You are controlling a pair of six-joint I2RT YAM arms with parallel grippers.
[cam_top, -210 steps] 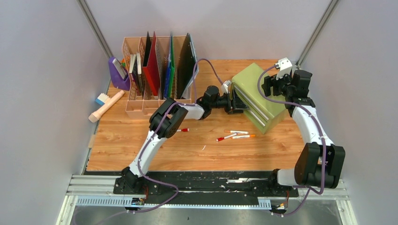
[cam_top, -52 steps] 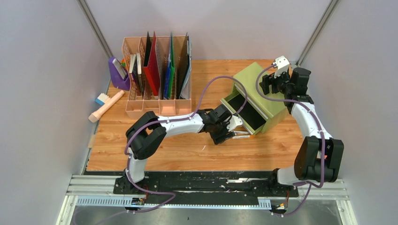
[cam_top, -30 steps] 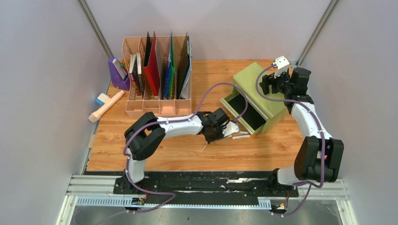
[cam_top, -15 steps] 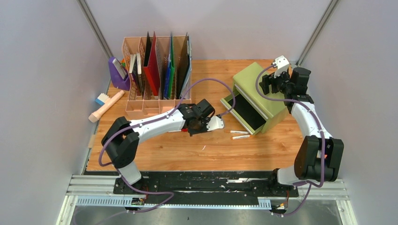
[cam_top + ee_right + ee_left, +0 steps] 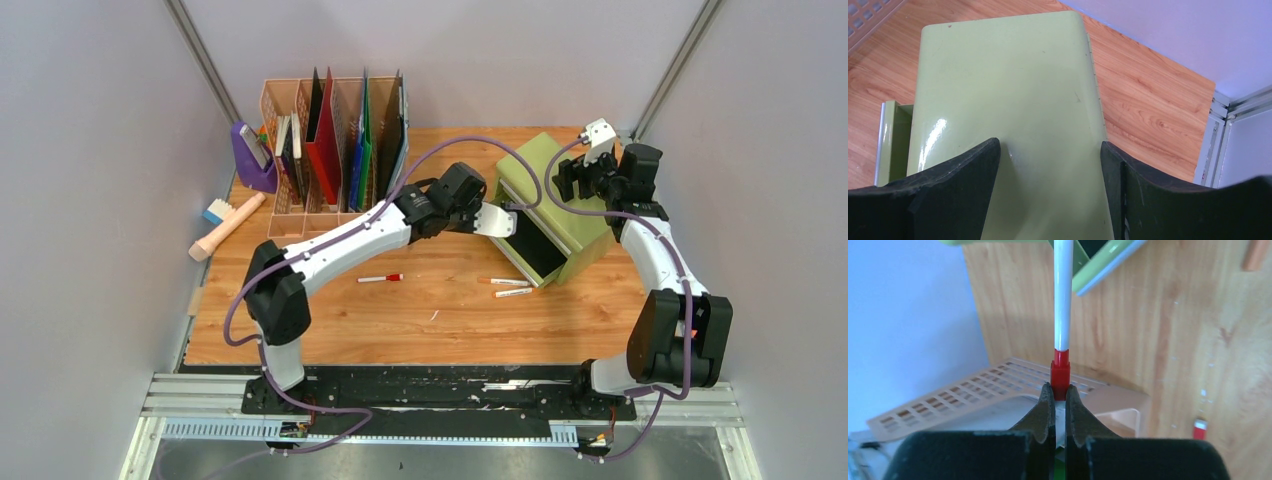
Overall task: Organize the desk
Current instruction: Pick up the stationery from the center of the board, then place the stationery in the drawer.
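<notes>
Pens lying on the desk are one fewer than a little while ago. A second ago the left gripper was down low by them. Now it is up in the air, pressed tight on the red cap of a white pen. The pen sticks straight out past the fingertips, and its far end is at the open drawer of the green cabinet. I think the pen goes in the drawer next, so the tidying is started but not done.

The right gripper has not moved. Its fingers are spread wide over the cabinet top, pinching nothing. I cannot tell if they touch it.

The desk is below both grippers. It is light orange-brown wood with a black rail on its front edge. A red-capped pen lies on it nearer the front edge than the left gripper, near that arm.
</notes>
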